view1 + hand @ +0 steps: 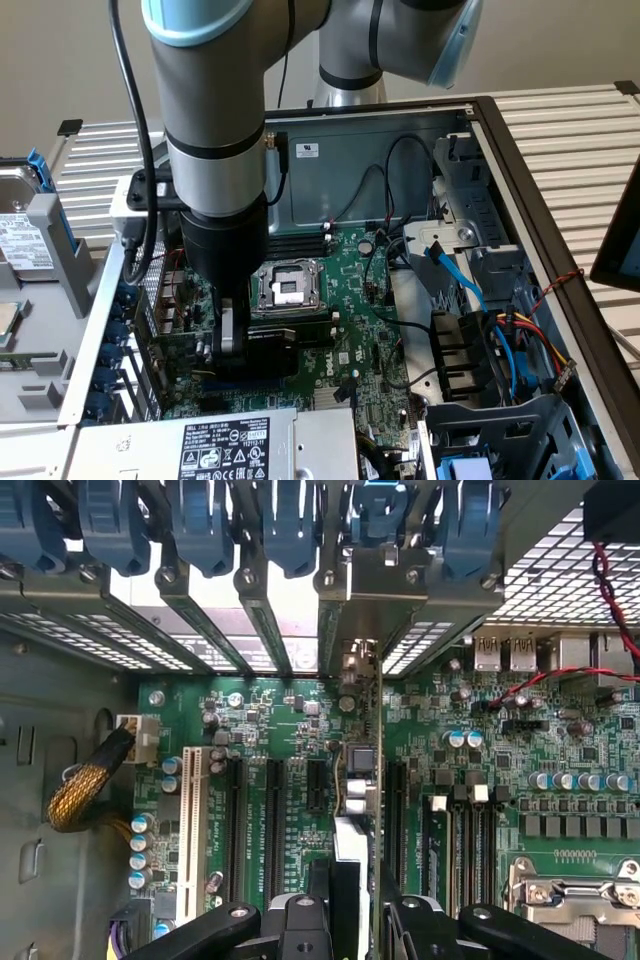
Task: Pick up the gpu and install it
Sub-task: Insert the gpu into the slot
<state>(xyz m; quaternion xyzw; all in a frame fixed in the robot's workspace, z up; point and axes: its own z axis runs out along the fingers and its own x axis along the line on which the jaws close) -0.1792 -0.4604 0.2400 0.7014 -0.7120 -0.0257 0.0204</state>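
Note:
The gpu [283, 338] hangs low over the large green motherboard [365, 330] inside the open computer case, just in front of the CPU socket [285, 288]. Its black shroud faces the exterior camera. My gripper [232, 345] is shut on it from above. In the wrist view the gpu [358, 780] is edge-on between my two black fingers [300, 925]. It runs along the row of black expansion slots [272, 820], and its silver bracket [360, 620] reaches the rear slot openings. Whether its edge sits in a slot is hidden.
Blue retention latches [200, 530] line the rear of the case. A power supply [230, 445] sits at the near edge. The drive cage [470, 235] and coloured cables [520, 335] fill the exterior view's right. A braided yellow cable [85, 790] lies beside the board.

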